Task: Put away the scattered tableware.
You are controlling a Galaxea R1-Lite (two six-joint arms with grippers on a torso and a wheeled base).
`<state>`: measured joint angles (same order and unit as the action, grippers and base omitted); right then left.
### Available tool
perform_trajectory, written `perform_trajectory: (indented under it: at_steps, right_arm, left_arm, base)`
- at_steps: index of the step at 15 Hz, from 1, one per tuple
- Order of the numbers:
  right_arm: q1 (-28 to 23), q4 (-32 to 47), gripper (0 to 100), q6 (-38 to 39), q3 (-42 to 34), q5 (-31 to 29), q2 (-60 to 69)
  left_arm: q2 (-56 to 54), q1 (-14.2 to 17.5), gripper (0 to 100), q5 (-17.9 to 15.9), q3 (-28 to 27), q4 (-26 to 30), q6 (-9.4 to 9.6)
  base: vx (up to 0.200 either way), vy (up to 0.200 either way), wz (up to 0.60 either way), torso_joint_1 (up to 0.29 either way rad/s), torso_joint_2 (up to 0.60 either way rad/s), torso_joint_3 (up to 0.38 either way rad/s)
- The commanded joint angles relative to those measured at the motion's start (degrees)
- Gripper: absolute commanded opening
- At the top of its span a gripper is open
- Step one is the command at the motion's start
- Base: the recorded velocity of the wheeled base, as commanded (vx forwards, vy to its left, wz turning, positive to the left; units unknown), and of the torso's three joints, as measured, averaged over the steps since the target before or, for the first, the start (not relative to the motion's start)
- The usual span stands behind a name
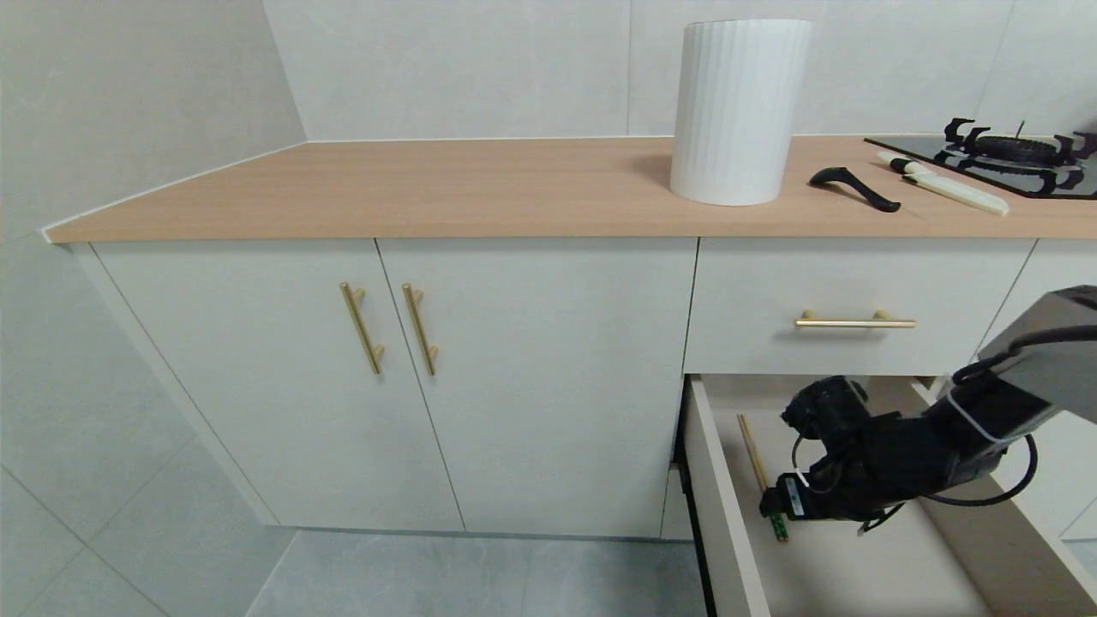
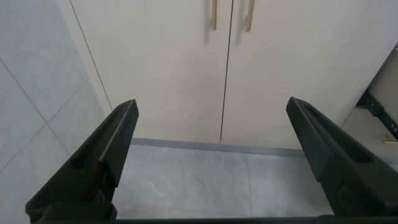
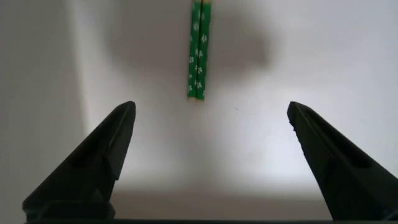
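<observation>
- wood-grain countertop (image 1: 428, 188), matte and flat, carries what is left of the job in the head view; a black-handled utensil (image 1: 853, 187) with a curved grip and a pale knife (image 1: 943, 184) lie side by side, just beside the glass hob (image 1: 1011, 158); a tall white ribbed canister (image 1: 737, 111) stands near them
- below, the lower drawer (image 1: 720, 497) is pulled out, likely so long thin pieces can lie flat inside; the chopsticks (image 1: 758, 467) rest along its smooth pale floor, close to the wall on the robot's left; the right gripper (image 1: 784, 506) is down inside the drawer over their green ends
- left wrist view: the left gripper (image 2: 211, 104) has its dark wedge-shaped fingers spread wide with nothing between them; it faces the plain cabinet doors (image 2: 186, 68) with brass bar handles (image 2: 213, 14) and the grey floor tiles (image 2: 205, 180), well apart from any tableware, so it looks parked
- right wrist view: the right gripper's (image 3: 210, 112) fingers are also wide apart and empty; the chopsticks (image 3: 199, 56), a slim pair pressed together with green patterned ends, lie on the drawer floor just beyond the fingertips, not touched; i judge them put away, with the knife and utensil to follow
</observation>
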<state>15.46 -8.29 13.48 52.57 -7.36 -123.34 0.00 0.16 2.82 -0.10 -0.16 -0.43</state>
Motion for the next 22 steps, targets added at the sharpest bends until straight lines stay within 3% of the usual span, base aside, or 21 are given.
perform_trajectory:
  at_steps: [1,7,17,22]
  right_arm:
    - [-0.2,0.1,100,-0.6,-2.4,-0.1,9.9]
    - [-2.8,0.1,100,-5.3,-5.0,0.0,23.0]
    - [-5.8,-0.1,100,-8.3,-2.8,0.2,25.0]
    - [-8.1,-0.1,100,-8.5,1.4,3.3,23.9]
  left_arm:
    - [0.0,0.0,100,0.0,0.0,0.0,-0.01]
    - [0.0,0.0,100,0.0,0.0,0.0,-0.01]
    - [0.0,0.0,100,0.0,0.0,0.0,-0.01]
    - [0.0,0.0,100,0.1,0.0,0.1,-0.01]
  base:
    - [0.0,0.0,0.0,0.0,0.0,0.0]
    - [0.0,0.0,0.0,0.009,-0.12,-0.172]
    - [0.0,0.0,0.0,0.121,-0.49,-0.338]
    - [0.0,0.0,0.0,0.178,-0.49,-0.308]
